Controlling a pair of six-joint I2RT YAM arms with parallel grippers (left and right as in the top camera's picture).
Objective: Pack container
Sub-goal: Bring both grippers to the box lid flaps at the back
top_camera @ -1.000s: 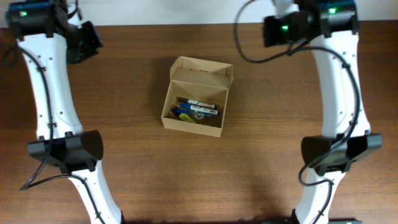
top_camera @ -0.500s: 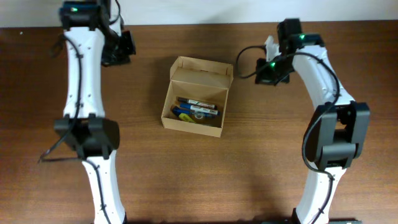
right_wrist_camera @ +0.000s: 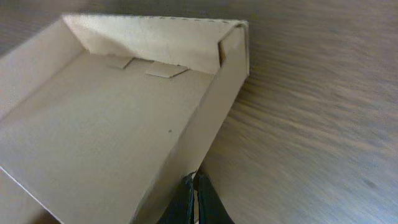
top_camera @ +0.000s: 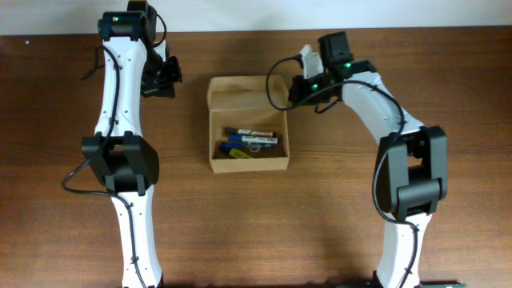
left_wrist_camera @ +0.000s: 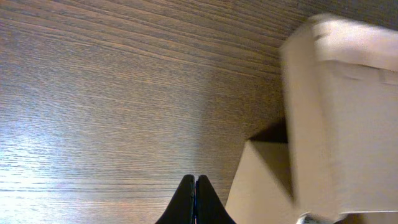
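The container (top_camera: 248,166), a tan cardboard box, sits mid-table with its flap lid (top_camera: 244,94) standing open at the far side. Several markers (top_camera: 250,142) lie inside it. My right gripper (top_camera: 294,86) is shut, with its tips against the lid's right side flap; in the right wrist view the fingers (right_wrist_camera: 194,194) meet the edge of the lid (right_wrist_camera: 106,118). My left gripper (top_camera: 166,78) is shut and empty, a little to the left of the box. In the left wrist view its fingers (left_wrist_camera: 196,196) hang over bare wood, with the box (left_wrist_camera: 348,106) at the right.
The brown wooden table (top_camera: 320,216) runs to a far edge against a white wall (top_camera: 240,14). Both arms reach in from the front, their bases at the near left and near right.
Both arms have swung in toward the box. The right gripper has reached the lid's right side. The box has shifted left and turned square to the table.
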